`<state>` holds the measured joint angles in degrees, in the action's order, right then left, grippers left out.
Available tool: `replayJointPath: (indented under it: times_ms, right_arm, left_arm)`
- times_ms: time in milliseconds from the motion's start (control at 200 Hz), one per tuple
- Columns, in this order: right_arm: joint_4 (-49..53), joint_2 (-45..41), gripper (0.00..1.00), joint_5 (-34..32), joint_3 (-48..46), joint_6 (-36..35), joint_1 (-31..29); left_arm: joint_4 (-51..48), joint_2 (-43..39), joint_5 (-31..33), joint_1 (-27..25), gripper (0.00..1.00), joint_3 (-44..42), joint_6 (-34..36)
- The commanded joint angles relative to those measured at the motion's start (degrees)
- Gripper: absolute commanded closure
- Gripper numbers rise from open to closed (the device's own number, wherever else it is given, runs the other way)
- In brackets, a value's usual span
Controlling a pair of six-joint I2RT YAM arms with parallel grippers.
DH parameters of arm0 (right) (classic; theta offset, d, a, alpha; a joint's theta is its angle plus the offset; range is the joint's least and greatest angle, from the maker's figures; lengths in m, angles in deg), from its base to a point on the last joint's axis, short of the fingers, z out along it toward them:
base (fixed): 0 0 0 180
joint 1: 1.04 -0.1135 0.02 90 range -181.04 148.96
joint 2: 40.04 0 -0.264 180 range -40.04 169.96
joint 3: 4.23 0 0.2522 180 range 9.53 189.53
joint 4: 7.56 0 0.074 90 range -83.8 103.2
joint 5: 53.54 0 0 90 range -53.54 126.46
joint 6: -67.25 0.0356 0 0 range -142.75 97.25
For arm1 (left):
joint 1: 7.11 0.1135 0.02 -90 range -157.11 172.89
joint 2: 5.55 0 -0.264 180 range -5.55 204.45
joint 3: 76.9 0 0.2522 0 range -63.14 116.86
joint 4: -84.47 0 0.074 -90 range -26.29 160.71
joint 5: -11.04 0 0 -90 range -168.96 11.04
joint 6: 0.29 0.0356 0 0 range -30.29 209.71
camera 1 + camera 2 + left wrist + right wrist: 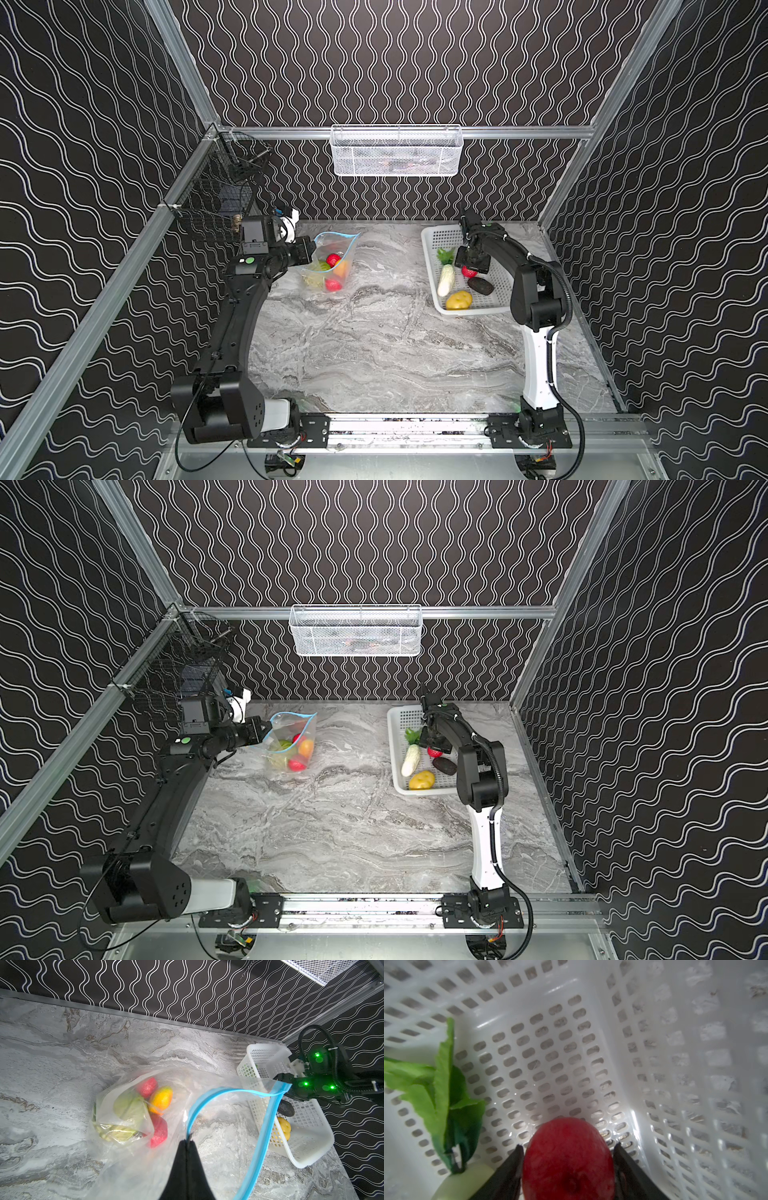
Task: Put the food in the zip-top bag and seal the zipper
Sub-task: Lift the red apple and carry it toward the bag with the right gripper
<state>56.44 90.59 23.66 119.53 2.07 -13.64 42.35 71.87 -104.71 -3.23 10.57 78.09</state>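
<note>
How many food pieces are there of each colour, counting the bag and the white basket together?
Red fruits: 3
Orange fruit: 1
Green cabbage: 1
White radish: 1
Yellow potato: 1
Dark avocado: 1
Total: 8

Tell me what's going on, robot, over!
Left gripper shut on the zip-top bag rim, mouth open. Right gripper closing on red fruit in the white basket. Radish, potato, avocado not yet bagged. Nothing seen in the way.
</note>
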Motion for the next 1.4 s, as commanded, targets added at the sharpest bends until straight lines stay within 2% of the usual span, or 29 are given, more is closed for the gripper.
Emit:
replayJointPath:
  times_ms: [0,85,310,711,1051,1396]
  right_arm:
    - [1.3,0.0,0.43,0.1,0.5,0.3,0.0]
    - [-0.3,-1.2,0.55,1.8,-0.1,-0.6,0.0]
    - [-3.7,-6.1,0.63,4.9,-2.7,-0.7,0.0]
    - [-10.1,-16.1,0.67,10.4,-9.2,1.1,-0.1]
    - [-23.9,-26.7,0.71,17.2,-20.1,2.5,0.0]
    - [-35.6,-33.0,0.75,24.4,-25.8,7.1,-0.8]
  left_arm:
    - [0.0,-0.1,-0.4,0.1,1.0,0.6,0.2]
    - [-0.1,-0.2,-0.6,0.1,1.0,0.7,0.1]
    - [-0.6,-0.9,-1.5,0.1,1.0,1.2,-0.6]
    - [-7.2,3.0,3.5,0.1,1.0,8.3,3.1]
    - [-13.6,8.7,3.9,0.1,1.0,17.6,4.1]
    - [-16.1,6.2,5.1,0.0,1.0,17.5,9.8]
